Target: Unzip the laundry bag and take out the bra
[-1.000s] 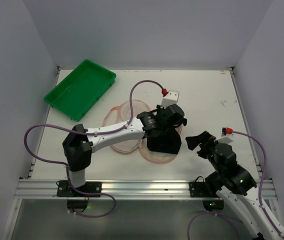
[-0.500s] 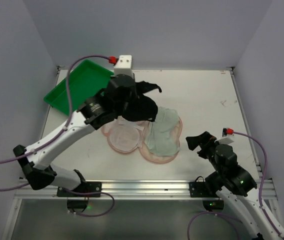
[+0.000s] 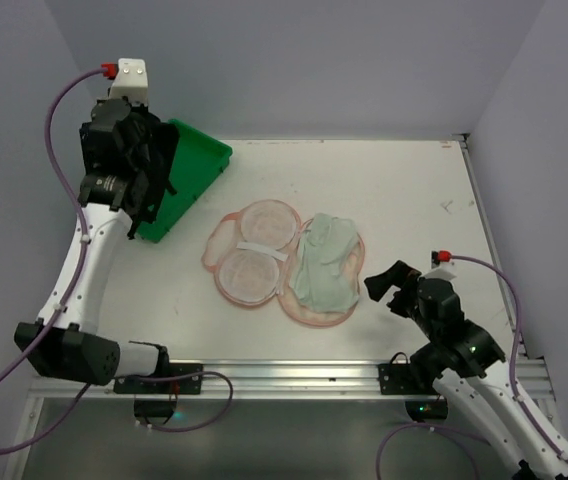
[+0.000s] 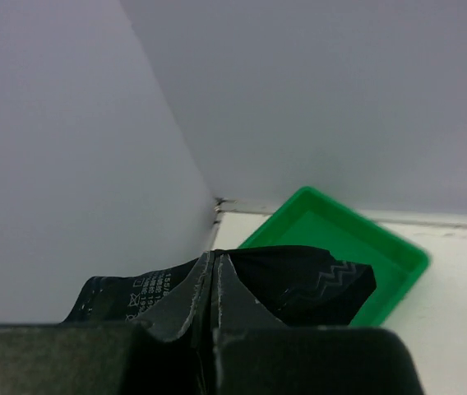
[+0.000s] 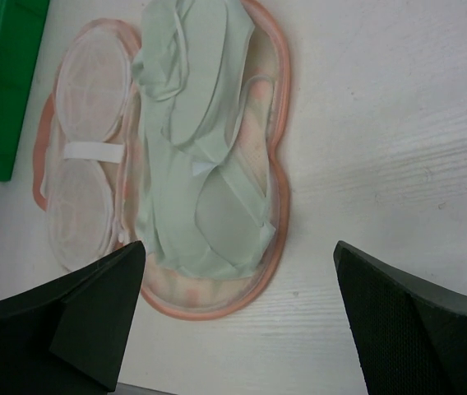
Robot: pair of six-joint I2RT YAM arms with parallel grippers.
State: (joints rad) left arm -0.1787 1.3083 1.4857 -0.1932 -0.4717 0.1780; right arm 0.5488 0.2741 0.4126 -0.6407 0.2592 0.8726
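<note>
Dangling limp from the left end effector [image 4: 212, 276], fingers pinched together on black fabric beside its care label, the bra [image 4: 299, 284] hangs over the green tray [image 4: 320, 226] (soft, light, probably snag-prone; a fabric fold seems the best hold). The right end effector [image 3: 385, 283] waits, jaws apart, near the unzipped laundry bag [image 3: 254, 275] on the counter [image 3: 404, 190].

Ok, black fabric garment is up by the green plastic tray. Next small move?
Probably lower the left gripper over the green rectangular plastic tray, then open: it is shut on the black fabric garment, which hangs at the tray's edge.
</note>
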